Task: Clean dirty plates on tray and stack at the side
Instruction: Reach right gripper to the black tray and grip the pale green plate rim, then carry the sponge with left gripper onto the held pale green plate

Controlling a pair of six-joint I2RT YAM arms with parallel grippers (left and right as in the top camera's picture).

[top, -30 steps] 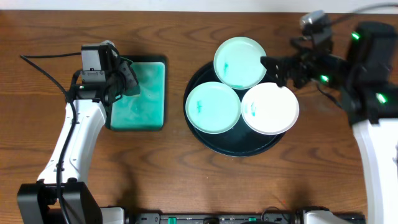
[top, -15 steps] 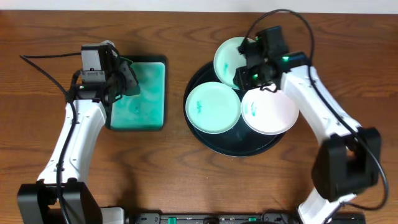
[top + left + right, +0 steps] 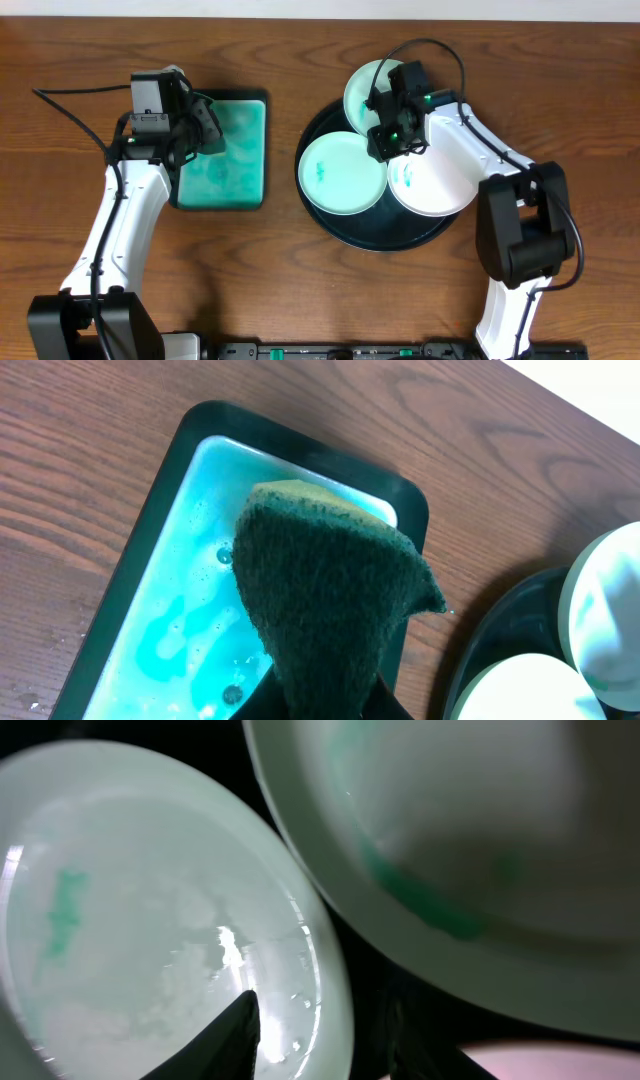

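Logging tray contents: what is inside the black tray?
Three plates: the far plate, the near mint plate and the whiter plate. The right gripper hangs over where they meet, covering part of the far plate; the tray floor under them is hidden.

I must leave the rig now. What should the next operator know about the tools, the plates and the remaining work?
Plates: back plate, left plate and right plate all lie on the tray; teal smears are visible.
Left tool: shut on the sponge, over the teal dish.
Right tool: low where the plates meet; grip unclear.
Done: nothing stacked.
Left: wipe each plate, stack beside the tray.
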